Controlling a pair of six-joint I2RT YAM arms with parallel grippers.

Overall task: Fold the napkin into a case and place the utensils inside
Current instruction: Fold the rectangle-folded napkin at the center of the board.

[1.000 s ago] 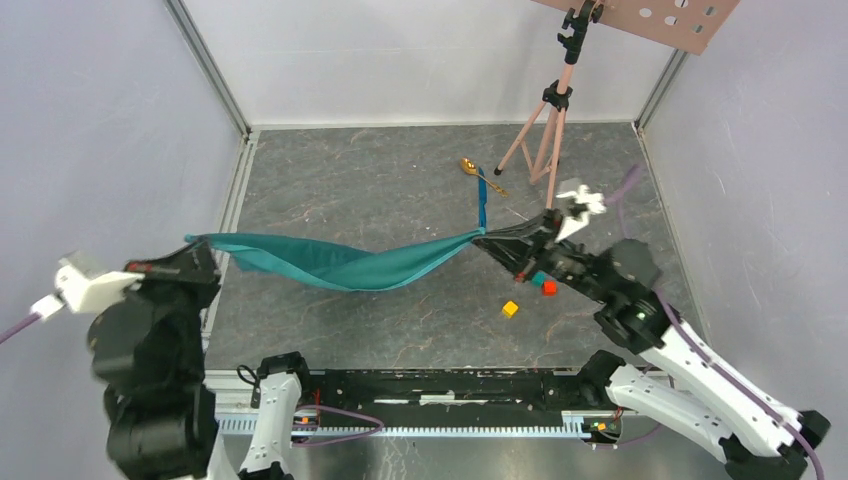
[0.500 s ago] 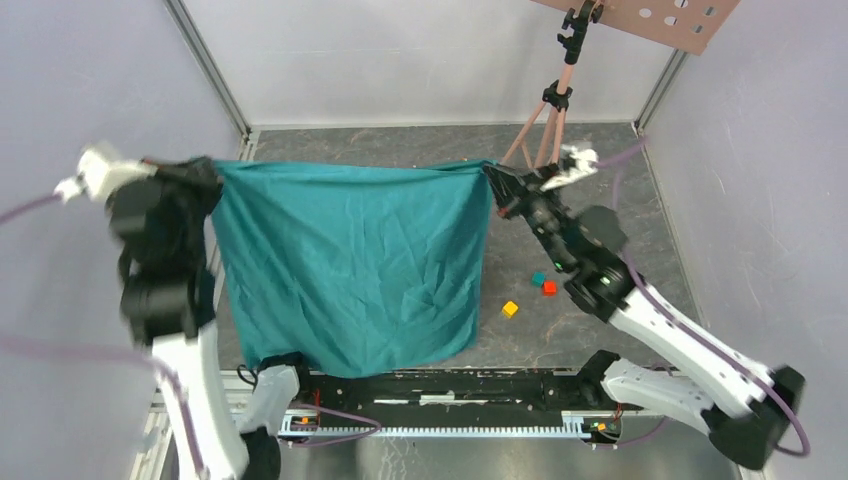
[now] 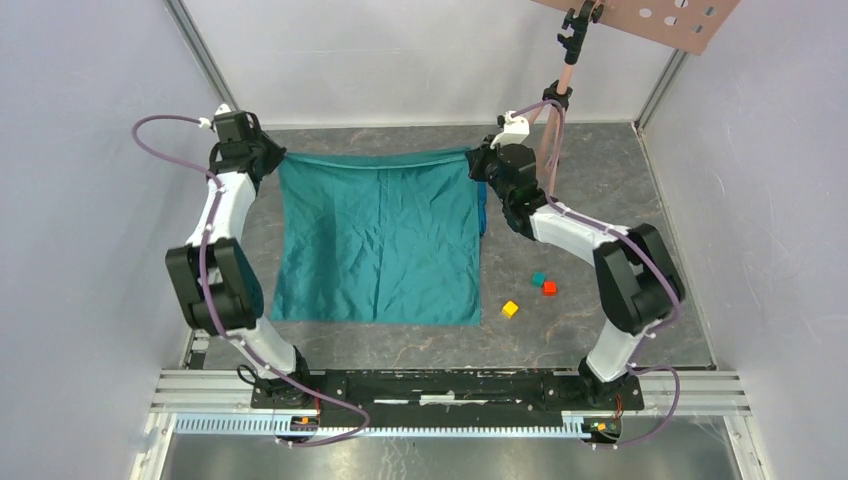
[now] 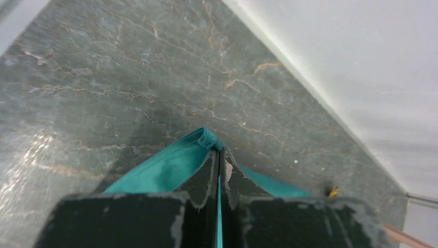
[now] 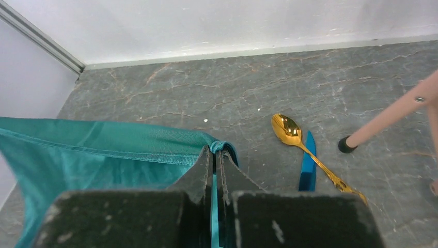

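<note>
Left claw: the left gripper (image 3: 272,160) is closed tight on the far-left corner of the cloth, at about 10 o'clock on the grey marbled table (image 3: 400,340). In the left wrist view a teal hem pokes out past the pinched fingertips (image 4: 213,160).
Right claw: the right gripper (image 3: 480,165) is clamped on the far-right corner, at about 12 o'clock on the table. The right wrist view shows the corner bunched between its pressed-together jaws.
Cloth: the teal-green soft cloth napkin (image 3: 380,240) is spread open as a square. Its far edge is stretched between the two claws, and its near edge lies on the table towards 6 o'clock.
Utensils: the small shiny gold metal spoon (image 5: 304,147) and the slim bright-blue plastic knife-like stick (image 5: 308,168) lie on the table at 3 o'clock of the right claw. The spoon's handle crosses the stick.
Cubes: small teal (image 3: 538,279), red (image 3: 549,288) and yellow (image 3: 510,309) cubes sit at 4 o'clock of the cloth, apart from it.
Stand: a pink tripod (image 3: 555,100) stands at 1 o'clock.
</note>
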